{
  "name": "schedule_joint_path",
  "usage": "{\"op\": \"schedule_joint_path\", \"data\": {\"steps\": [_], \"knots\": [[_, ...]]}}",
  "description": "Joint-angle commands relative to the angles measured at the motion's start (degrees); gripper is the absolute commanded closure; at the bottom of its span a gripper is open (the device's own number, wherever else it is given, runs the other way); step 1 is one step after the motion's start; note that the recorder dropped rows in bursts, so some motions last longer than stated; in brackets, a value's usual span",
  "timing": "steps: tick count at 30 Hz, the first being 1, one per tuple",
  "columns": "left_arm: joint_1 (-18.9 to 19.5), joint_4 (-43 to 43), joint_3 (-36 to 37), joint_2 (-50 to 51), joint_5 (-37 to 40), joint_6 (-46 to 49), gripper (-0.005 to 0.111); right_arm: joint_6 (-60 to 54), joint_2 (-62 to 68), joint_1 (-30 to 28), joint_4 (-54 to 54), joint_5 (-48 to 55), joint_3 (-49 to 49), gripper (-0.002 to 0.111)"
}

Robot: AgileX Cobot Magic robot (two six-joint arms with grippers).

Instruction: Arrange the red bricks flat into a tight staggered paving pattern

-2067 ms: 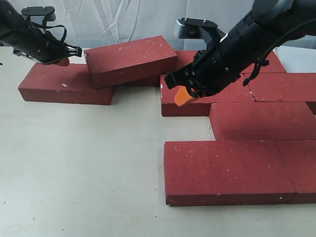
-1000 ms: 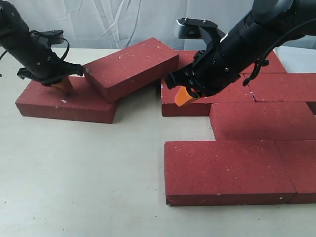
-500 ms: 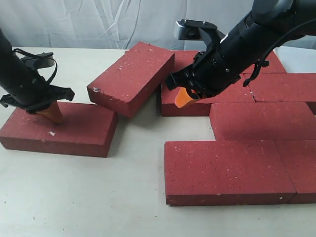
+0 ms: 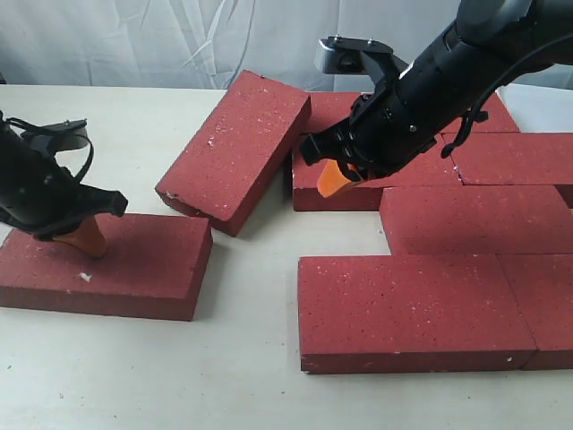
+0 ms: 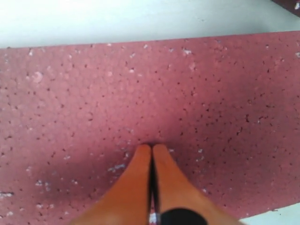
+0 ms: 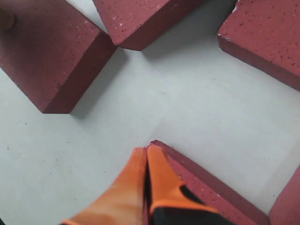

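Pale desk (image 4: 134,367) carries rough dark-red, white-flecked red bricks (image 4: 416,309); left hand (image 4: 85,240), pressing one at eight o'clock, and right hand (image 4: 331,177) are pinched together, seemingly holding nothing.

A robot test bench, most likely a lab: a plain pale tabletop (image 4: 179,376) lies under the right claw (image 4: 329,177), a creased white sheet (image 4: 161,40) hangs as backdrop beyond it, its black arm (image 4: 457,72) trails cables, and red bricks (image 4: 412,309) lie around it.
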Motion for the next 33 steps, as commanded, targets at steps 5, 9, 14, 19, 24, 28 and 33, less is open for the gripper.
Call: {"op": "schedule_joint_path", "data": {"steps": [5,9,14,19,24,28,33], "knots": [[-6.06,-3.62,2.88,-1.24,-5.59,0.33,0.107,-0.37,-0.46,-0.03,-0.08,-0.03,0.17,0.109],[-7.72,-9.06,2.88,-1.24,-10.62,0.58,0.107,-0.37,-0.46,-0.03,-0.24,-0.04,0.17,0.109],[-8.22,-10.06,2.88,-1.24,-16.71,0.32,0.107,-0.37,-0.46,-0.03,-0.25,-0.27,0.17,0.109],[-8.08,-7.44,2.88,-1.27,-18.96,-0.98,0.107,-0.37,-0.46,-0.03,-0.14,-0.25,0.17,0.109],[-7.99,-0.51,2.77,-8.36,-15.90,-0.96,0.107,-0.96,-0.36,4.67,-0.53,-4.78,0.17,0.109],[-7.72,13.02,1.08,-16.74,-15.27,-8.94,0.107,-0.58,0.09,9.34,-4.15,-12.49,0.17,0.109],[-6.83,20.58,0.99,-19.14,-14.49,-15.96,0.107,0.50,4.26,10.80,-4.43,-13.68,-1.47,0.109]]}}
